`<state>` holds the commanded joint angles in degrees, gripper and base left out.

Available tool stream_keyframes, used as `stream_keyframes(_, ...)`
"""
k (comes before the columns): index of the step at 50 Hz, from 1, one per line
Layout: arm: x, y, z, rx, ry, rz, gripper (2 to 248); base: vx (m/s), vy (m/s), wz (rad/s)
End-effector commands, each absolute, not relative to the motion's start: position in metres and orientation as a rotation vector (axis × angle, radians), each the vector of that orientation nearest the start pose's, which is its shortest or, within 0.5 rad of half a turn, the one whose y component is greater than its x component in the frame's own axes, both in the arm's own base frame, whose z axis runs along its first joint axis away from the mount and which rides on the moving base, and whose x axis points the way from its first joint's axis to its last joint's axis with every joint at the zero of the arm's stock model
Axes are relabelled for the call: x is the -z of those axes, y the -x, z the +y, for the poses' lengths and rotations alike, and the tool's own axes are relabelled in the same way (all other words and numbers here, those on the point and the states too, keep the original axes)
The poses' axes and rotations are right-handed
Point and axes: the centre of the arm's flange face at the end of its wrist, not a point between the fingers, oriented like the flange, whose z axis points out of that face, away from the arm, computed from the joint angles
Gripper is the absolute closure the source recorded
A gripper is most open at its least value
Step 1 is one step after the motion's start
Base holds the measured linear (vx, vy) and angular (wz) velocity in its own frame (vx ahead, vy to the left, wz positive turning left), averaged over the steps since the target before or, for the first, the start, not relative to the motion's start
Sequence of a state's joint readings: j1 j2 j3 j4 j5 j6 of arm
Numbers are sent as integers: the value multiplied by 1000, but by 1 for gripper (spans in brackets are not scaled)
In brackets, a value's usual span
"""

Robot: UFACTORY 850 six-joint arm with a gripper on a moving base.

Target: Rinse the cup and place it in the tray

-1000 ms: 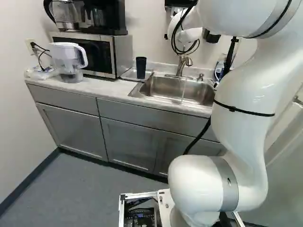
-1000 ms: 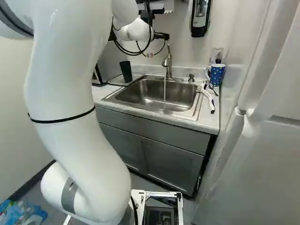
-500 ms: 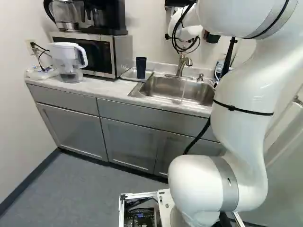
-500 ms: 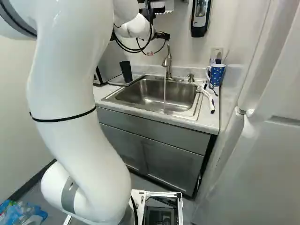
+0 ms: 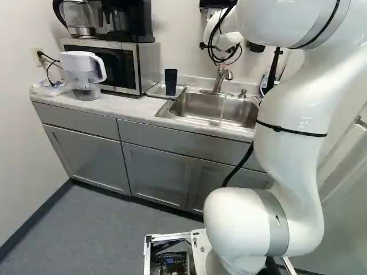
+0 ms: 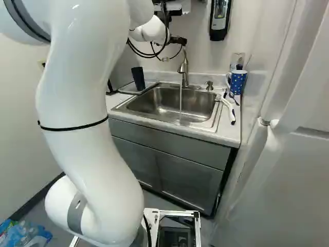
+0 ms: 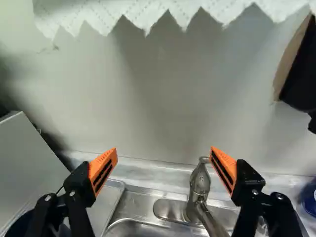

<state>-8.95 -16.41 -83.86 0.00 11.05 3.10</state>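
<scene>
Cup (image 5: 171,82), dark and upright, beside the sink (image 6: 195,125), on the tray (image 5: 153,90)

The tabletop (image 5: 126,105) carries them all; above the sink's back edge the end effector (image 6: 178,40) is open, facing the wall (image 7: 163,89), then comes the faucet (image 6: 184,67), running a thin stream, then the orange pads (image 7: 102,170), well apart

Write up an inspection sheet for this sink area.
Surface: counter, no spill seen
Job's things: dark cup upright on tray; faucet running into sink
Clutter: dotted mug and white tool beside sink; pitcher at counter's far end in left base view
Gripper: open, nothing between fingers
Cables: looped loosely at arm
Surroundings: microwave near tray; dispenser on wall
</scene>
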Motion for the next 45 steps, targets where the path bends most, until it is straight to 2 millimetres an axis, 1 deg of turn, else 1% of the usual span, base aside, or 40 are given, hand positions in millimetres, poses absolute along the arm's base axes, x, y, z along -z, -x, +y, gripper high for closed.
stream_keyframes(24,-694,-659,-102,2035,2462,256,3,0,0,0)
stream_keyframes(45,-690,-664,-104,1999,2491,263,3,0,0,0)
